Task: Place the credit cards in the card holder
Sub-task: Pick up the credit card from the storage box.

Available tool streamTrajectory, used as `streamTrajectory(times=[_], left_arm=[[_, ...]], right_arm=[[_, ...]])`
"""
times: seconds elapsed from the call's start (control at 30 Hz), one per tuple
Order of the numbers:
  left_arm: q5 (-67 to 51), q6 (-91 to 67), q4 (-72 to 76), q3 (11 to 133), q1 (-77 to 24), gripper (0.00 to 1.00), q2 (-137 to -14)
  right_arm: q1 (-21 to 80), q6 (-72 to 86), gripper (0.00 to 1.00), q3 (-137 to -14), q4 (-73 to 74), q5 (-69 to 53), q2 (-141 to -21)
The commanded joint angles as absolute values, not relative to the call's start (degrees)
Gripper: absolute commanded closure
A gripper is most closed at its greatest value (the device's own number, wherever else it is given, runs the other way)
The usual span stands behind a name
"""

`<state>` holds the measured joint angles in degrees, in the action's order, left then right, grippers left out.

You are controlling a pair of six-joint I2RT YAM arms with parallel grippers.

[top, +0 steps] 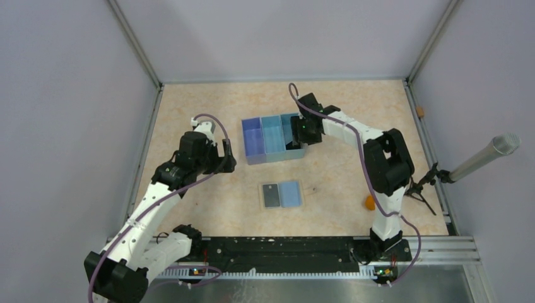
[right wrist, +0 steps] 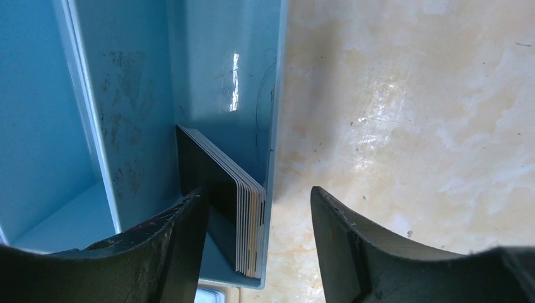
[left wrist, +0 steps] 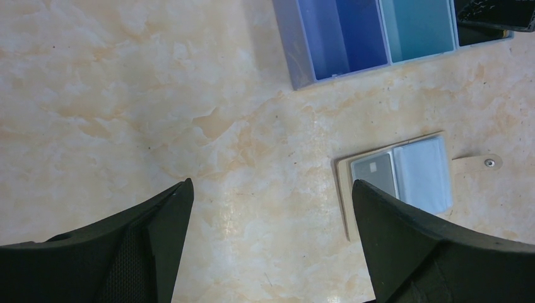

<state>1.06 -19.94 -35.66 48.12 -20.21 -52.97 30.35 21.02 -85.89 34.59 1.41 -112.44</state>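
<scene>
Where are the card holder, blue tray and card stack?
card holder point(left wrist: 344, 189): left wrist view, beige left margin
blue tray point(top: 252, 140): top view, left compartment floor
card stack point(right wrist: 250, 227): right wrist view, card edges

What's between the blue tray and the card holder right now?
Nothing but bare tabletop. The left wrist view shows that stretch between the blue tray and the card holder unoccupied, and the top view agrees.

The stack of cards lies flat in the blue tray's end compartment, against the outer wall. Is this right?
No: the stack of cards stands on edge in the blue tray, against the outer wall, as the right wrist view shows.
</scene>
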Motion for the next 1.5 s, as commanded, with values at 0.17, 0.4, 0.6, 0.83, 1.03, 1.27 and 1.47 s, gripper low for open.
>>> streamTrajectory(times=[0.17, 0.4, 0.6, 0.83, 1.03, 1.27, 1.47], left_arm=[[0.3, -19.5, -34.7, 48.3, -19.9, 0.01, -52.3], [0.3, -19.5, -34.7, 48.3, -19.8, 0.01, -52.4], [0.3, -19.5, -34.7, 48.3, -19.7, 0.01, -52.4], [0.3, -19.5, -34.7, 48.3, -19.8, 0.01, -52.5], [-1.4, -19.5, -34.6, 48.3, -19.7, 0.01, -52.6], [-1.5, -19.4, -34.6, 48.3, -19.6, 0.01, -52.6], [-1.9, -19.5, -34.4, 48.2, -19.7, 0.01, -52.6]], right_arm=[[28.4, 19.4, 0.44, -84.8, 36.1, 3.2, -107.8], [28.1, 19.2, 0.44, -84.8, 36.7, 3.4, -106.5], [27.6, 18.8, 0.48, -84.8, 37.2, 3.7, -105.6], [27.4, 18.5, 0.60, -84.8, 37.6, 4.3, -104.4], [27.4, 18.2, 0.70, -84.9, 37.6, 3.7, -104.1], [27.4, 18.3, 0.88, -84.9, 38.0, 3.3, -103.2], [27.4, 18.1, 0.97, -85.5, 38.6, 3.2, -101.2]])
